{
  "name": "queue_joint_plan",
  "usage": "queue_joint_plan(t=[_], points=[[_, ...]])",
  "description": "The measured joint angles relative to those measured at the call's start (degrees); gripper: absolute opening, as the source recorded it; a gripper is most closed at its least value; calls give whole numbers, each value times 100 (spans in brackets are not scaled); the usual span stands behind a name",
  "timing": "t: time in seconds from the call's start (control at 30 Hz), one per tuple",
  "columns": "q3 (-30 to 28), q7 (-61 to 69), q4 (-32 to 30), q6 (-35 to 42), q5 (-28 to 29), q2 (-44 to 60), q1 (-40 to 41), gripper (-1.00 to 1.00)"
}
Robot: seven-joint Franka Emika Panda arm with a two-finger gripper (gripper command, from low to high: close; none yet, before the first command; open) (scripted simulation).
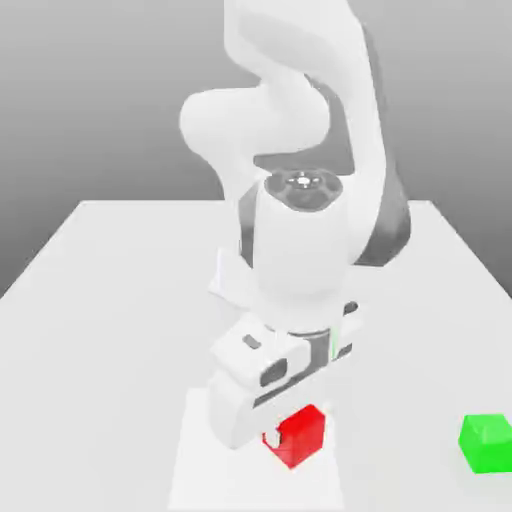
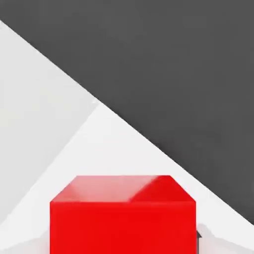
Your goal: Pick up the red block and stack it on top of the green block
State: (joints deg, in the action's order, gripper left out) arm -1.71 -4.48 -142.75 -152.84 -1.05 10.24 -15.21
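Fingers closed on the red block (image 1: 298, 436): your gripper (image 1: 285, 440) sits low over the white table (image 1: 100, 330), its jaws drawn in against the cube's sides, the white hand body pressed close above and to the exterior view's left of it. You can see the cube's near corner and two faces poking out below the hand in the exterior view. From the hand view, the red block (image 2: 123, 218) looms large and square-on, one flat face toward the lens and its top face catching light, with a sliver of dark fingertip showing at its lower edge.

The block is a cube, so you have no long axis to read; it rests flat, upright, edges turned strongly against the table's edges in the exterior view. Whether it has left the surface you cannot tell.

Your green block (image 1: 487, 443) stands well apart, toward the exterior view's right, flat on the same table and untouched, level with the red one.
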Motion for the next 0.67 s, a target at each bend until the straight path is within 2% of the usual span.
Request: queue_joint_plan(t=[0.17, 0.3, 0.33, 0.53, 0.67], points=[[789, 809, 385, 372, 294, 23, -636, -100], [1020, 1037, 707, -86, 716, 821, -1060, -100], [1012, 1025, 726, -176, 764, 931, -1090, 100], [1005, 1020, 735, -226, 786, 986, -1109, 100], [1117, 1190, 710, 322, 566, 399, -1052, 100]])
